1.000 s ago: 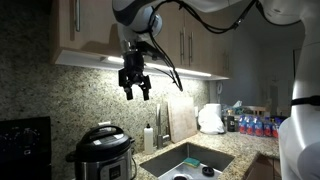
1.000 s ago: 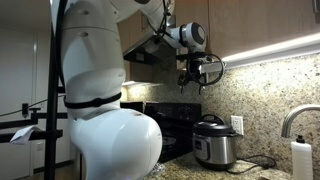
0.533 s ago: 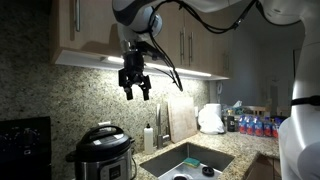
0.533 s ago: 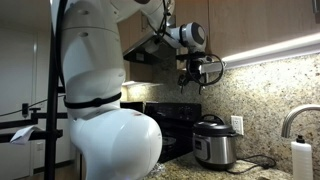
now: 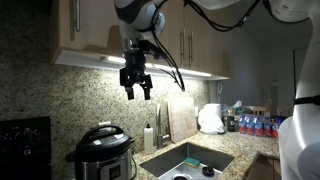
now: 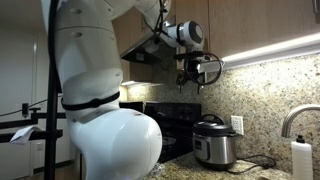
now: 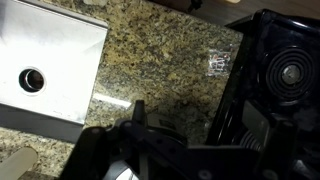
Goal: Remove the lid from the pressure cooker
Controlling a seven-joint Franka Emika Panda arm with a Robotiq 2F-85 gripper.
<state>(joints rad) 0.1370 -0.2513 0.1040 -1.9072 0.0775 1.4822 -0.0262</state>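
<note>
Sink (image 5: 185, 160) lies nearest in an exterior view, sunk into the speckled stone counter (image 5: 240, 147). Just past its corner stands the pressure cooker (image 5: 102, 160), steel-bodied with a dark front panel. The lid (image 5: 100, 135) sits closed on top of it, black and domed, with its raised handle at the middle. A black stove (image 5: 25, 140) stands beside the cooker. Against the stone wall behind the sink are a soap bottle (image 5: 149, 138) and a leaning cutting board (image 5: 182, 118). High above the cooker, under the cabinets and well apart from the lid, hangs the tool (image 5: 138, 95). It points down with its fingers spread apart and nothing between them. The wrist view looks down on the sink, the counter and a stove burner (image 7: 295, 72).
</note>
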